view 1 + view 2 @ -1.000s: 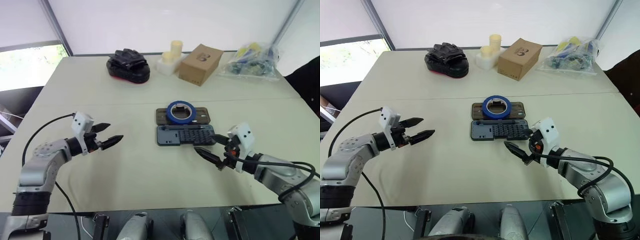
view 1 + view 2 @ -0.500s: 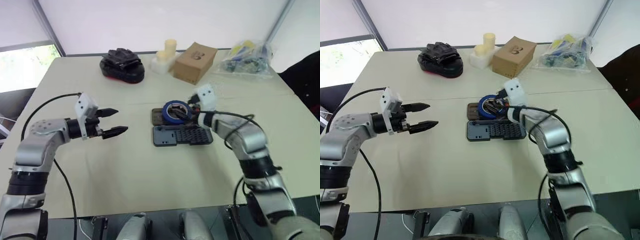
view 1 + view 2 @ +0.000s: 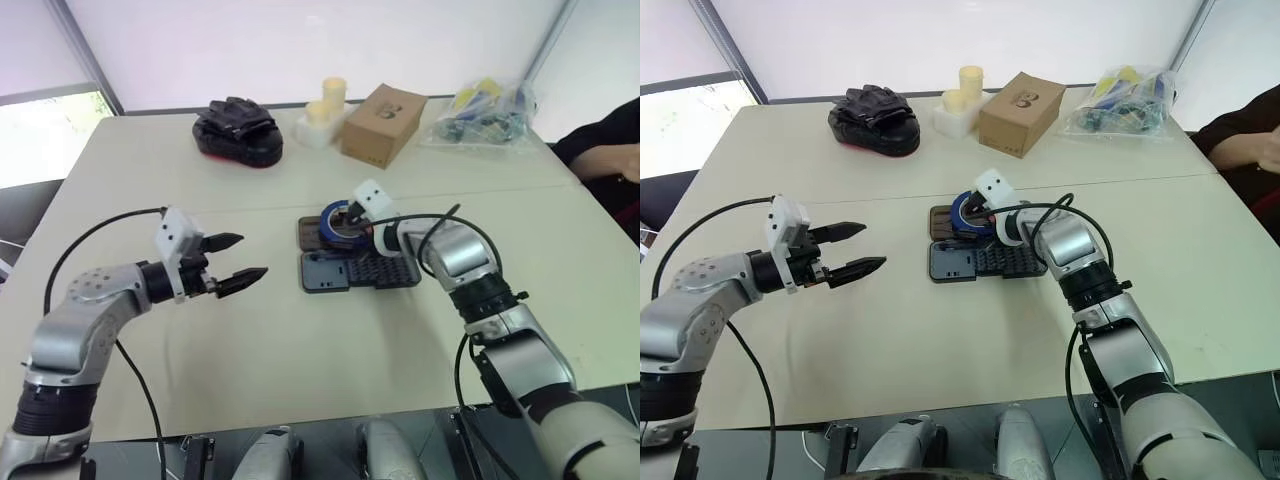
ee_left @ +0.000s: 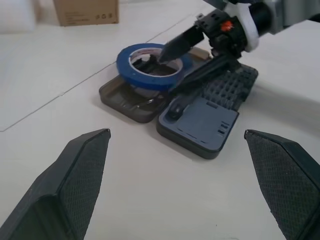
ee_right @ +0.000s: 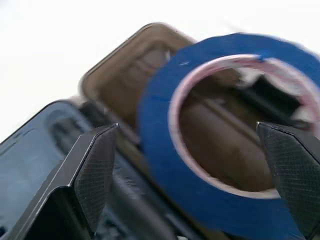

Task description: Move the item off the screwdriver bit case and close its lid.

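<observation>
The blue roll of tape lies flat on the open smoky-brown lid of the screwdriver bit case, whose dark grey half with rows of bits lies nearer to me. My right gripper is open at the roll. One fingertip hangs over the ring's white-cored hole and the other sits low outside the ring, by the hinge. In the right wrist view the tape lies between the spread fingers. My left gripper is open and holds nothing, hovering above the table left of the case.
At the table's far side are a black padded glove, cream cylinders on a white block, a brown cardboard box and a clear bag of small items. A person's dark sleeve shows at the right edge.
My right arm swung from the near right of the table up to the tape roll, staying open. The left gripper rose a little toward the middle. The view shifted slightly.
</observation>
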